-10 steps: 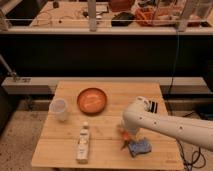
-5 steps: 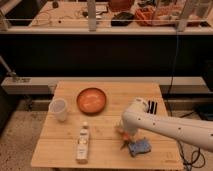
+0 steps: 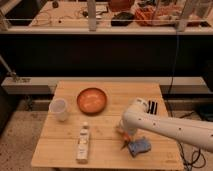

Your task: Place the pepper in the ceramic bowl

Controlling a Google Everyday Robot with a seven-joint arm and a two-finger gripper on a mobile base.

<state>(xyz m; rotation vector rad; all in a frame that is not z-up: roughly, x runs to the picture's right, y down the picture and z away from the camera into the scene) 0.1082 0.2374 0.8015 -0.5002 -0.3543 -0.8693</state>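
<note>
I count one of each on my slatted wooden table [image 3: 107,90]. There is a round glazed orange-brown ceramic bowl [image 3: 92,100], a translucent white plastic cup [image 3: 59,109], a pale bottle [image 3: 83,142] lying flat with an unreadable label, and a blue-grey sponge [image 3: 139,146]. The orange pepper [image 3: 122,133] sits at the gripper [image 3: 124,139], just left of the sponge and well apart from the bowl. I can't tell the grip state.

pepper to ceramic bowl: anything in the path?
Nothing visible. The pepper is at the gripper, beside the blue sponge at the front right of the table; the ceramic bowl sits back-left of it. The white bottle and plastic cup lie left of that line.
</note>
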